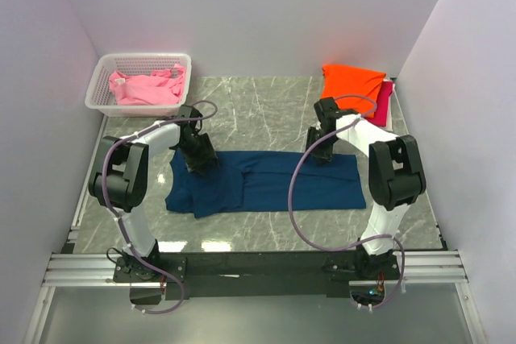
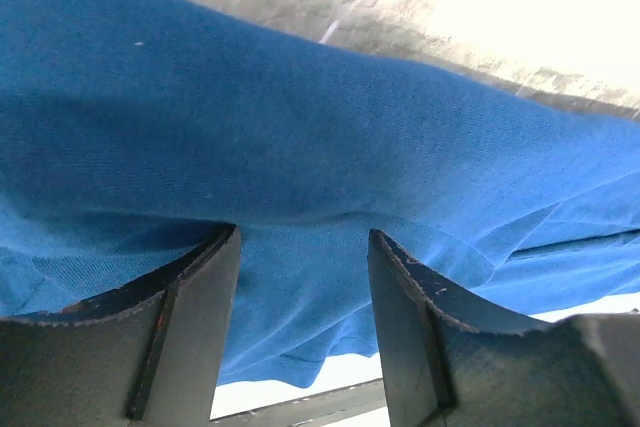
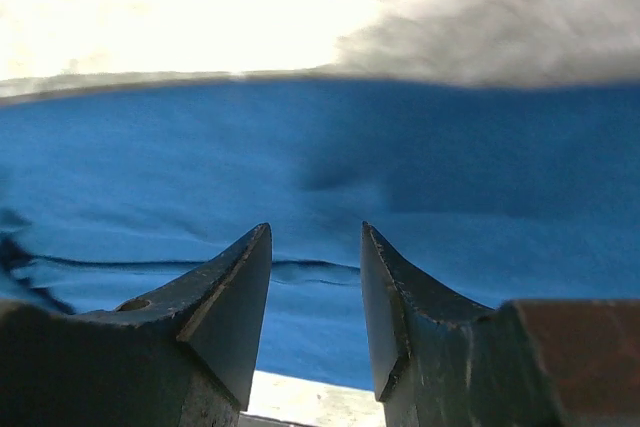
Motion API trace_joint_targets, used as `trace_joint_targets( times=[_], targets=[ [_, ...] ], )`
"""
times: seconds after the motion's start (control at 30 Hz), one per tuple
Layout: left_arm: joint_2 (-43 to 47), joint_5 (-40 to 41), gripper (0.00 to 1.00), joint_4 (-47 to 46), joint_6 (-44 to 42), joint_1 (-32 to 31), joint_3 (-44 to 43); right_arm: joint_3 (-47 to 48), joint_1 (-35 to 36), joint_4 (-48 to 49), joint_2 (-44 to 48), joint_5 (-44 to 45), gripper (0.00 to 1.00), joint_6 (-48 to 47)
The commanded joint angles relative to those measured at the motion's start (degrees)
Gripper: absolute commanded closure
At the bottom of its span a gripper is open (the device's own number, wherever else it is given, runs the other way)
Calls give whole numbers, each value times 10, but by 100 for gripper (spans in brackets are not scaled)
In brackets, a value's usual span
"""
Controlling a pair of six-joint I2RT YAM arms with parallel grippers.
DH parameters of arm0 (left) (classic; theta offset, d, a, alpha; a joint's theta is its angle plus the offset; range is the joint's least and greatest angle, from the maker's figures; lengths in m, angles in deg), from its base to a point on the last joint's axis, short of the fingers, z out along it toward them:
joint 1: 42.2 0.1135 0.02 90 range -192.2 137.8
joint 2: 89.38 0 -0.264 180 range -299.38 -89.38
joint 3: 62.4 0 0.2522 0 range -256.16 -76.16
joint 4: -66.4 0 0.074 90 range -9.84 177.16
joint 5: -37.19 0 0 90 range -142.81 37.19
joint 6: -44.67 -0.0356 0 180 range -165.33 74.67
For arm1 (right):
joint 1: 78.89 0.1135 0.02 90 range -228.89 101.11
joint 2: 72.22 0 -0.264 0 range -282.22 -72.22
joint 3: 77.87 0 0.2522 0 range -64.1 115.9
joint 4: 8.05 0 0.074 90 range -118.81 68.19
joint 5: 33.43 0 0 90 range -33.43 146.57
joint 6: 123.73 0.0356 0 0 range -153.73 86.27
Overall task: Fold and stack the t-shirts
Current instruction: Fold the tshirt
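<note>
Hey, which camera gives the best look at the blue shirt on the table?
The top external view shows it best. There the whole blue shirt lies spread across the table between the two arms. Each wrist view shows only a close-up patch of its cloth.

navy tee (image 1: 270, 187), pink tee (image 1: 145, 89) — orange tee (image 1: 351, 80)

No text, label, brand, number or sign can be read anywhere in these three views.
</note>
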Motion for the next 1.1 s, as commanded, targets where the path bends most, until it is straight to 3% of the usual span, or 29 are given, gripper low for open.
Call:
trace_joint_targets(
  times=[0.0,0.43,1.07],
  targets=[
    [-17,12,40,-1,-27,-2,-22,-24,-16,-14,41,35,52,16],
    [-36,39,40,-9,-50,2,-6,-90,-163,-67,120,96,52,25],
    [-39,23,40,-16,-57,6,-4,-121,-194,-35,80,112,59,36]
  ],
)
